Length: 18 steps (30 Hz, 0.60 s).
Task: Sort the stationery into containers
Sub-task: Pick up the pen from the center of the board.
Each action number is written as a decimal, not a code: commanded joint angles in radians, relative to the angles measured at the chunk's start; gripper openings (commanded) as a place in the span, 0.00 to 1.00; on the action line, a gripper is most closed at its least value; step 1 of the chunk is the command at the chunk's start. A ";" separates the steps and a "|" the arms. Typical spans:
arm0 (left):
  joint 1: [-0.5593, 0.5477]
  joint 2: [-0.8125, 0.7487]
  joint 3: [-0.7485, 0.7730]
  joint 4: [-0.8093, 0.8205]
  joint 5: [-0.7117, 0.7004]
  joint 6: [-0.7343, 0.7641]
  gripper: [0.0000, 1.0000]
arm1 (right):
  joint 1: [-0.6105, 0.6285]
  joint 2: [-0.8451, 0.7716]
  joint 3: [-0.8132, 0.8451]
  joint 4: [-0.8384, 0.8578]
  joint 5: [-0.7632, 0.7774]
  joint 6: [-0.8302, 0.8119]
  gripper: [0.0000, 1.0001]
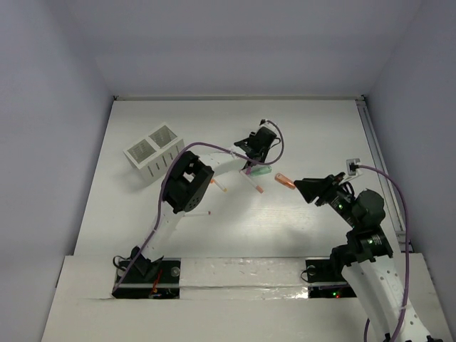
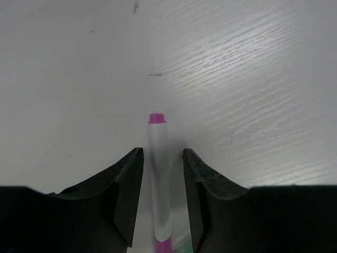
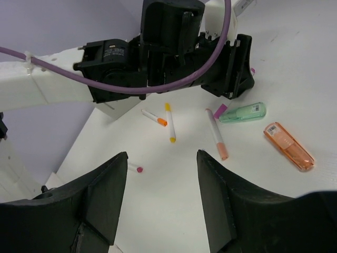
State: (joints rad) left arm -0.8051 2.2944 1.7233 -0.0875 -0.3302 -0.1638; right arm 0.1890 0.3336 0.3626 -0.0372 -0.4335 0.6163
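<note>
- White desk (image 1: 299,228) inside pale walls; the two-compartment box (image 1: 155,151) sits at its far left, well apart from the scattered pens (image 3: 169,122).
- Left gripper (image 2: 162,154) is released, jaws straddling a pink-capped pen (image 2: 158,174) on the desk, a gap on each side.
- Right gripper (image 3: 162,158) hangs released and empty near an orange capsule (image 3: 289,146).
- Closing squarely at the pen's middle and lifting level should keep it from swivelling.
</note>
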 commanded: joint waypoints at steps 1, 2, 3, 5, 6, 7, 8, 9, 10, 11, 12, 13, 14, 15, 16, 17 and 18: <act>0.000 0.006 0.053 -0.031 -0.020 0.012 0.33 | -0.006 -0.011 -0.008 0.040 -0.010 -0.017 0.61; 0.000 0.008 0.050 -0.032 -0.021 0.012 0.31 | -0.006 -0.016 -0.011 0.040 -0.011 -0.012 0.61; 0.000 0.008 0.047 -0.031 -0.021 0.013 0.30 | -0.006 -0.016 -0.011 0.040 -0.013 -0.012 0.61; 0.000 0.008 0.033 -0.021 -0.021 0.017 0.29 | -0.006 -0.010 -0.005 0.040 -0.010 -0.024 0.61; 0.009 0.010 0.032 -0.021 -0.021 0.018 0.28 | -0.006 -0.007 -0.002 0.040 -0.005 -0.027 0.61; 0.009 0.011 0.029 -0.024 -0.021 0.021 0.25 | -0.006 -0.004 0.005 0.013 0.001 -0.029 0.61; 0.009 0.013 0.028 -0.027 -0.021 0.020 0.21 | -0.006 -0.002 0.006 0.016 0.001 -0.027 0.61; 0.009 0.008 0.022 -0.023 -0.020 0.020 0.20 | -0.006 0.002 0.006 0.019 -0.001 -0.026 0.61; 0.018 0.007 0.009 -0.012 -0.018 0.021 0.18 | -0.006 0.004 0.006 0.020 -0.007 -0.023 0.61; 0.018 0.002 0.004 -0.006 -0.006 0.021 0.13 | -0.006 0.008 0.012 0.020 -0.008 -0.023 0.61; 0.027 0.000 0.001 -0.001 0.006 0.021 0.10 | -0.006 0.015 0.016 0.017 -0.008 -0.023 0.61; 0.040 0.000 0.002 0.002 0.022 0.018 0.08 | -0.006 0.016 0.019 0.013 -0.008 -0.023 0.61; 0.040 0.000 0.004 0.002 0.061 0.018 0.02 | -0.006 0.018 0.022 0.011 -0.008 -0.020 0.61; 0.050 -0.001 0.004 0.002 0.074 0.017 0.00 | -0.006 0.018 0.022 0.011 -0.011 -0.020 0.60; 0.050 -0.010 0.002 0.005 0.072 0.020 0.00 | -0.006 0.018 0.022 0.013 -0.013 -0.020 0.60; 0.050 -0.016 0.001 0.009 0.057 0.032 0.00 | -0.006 0.019 0.025 0.010 -0.010 -0.024 0.60; 0.050 -0.024 -0.001 0.014 0.050 0.040 0.00 | -0.006 0.019 0.030 0.007 -0.007 -0.029 0.60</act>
State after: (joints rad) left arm -0.7731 2.3020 1.7340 -0.0811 -0.2832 -0.1493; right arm 0.1890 0.3511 0.3565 -0.0452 -0.4335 0.6056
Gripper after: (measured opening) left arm 0.116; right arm 0.606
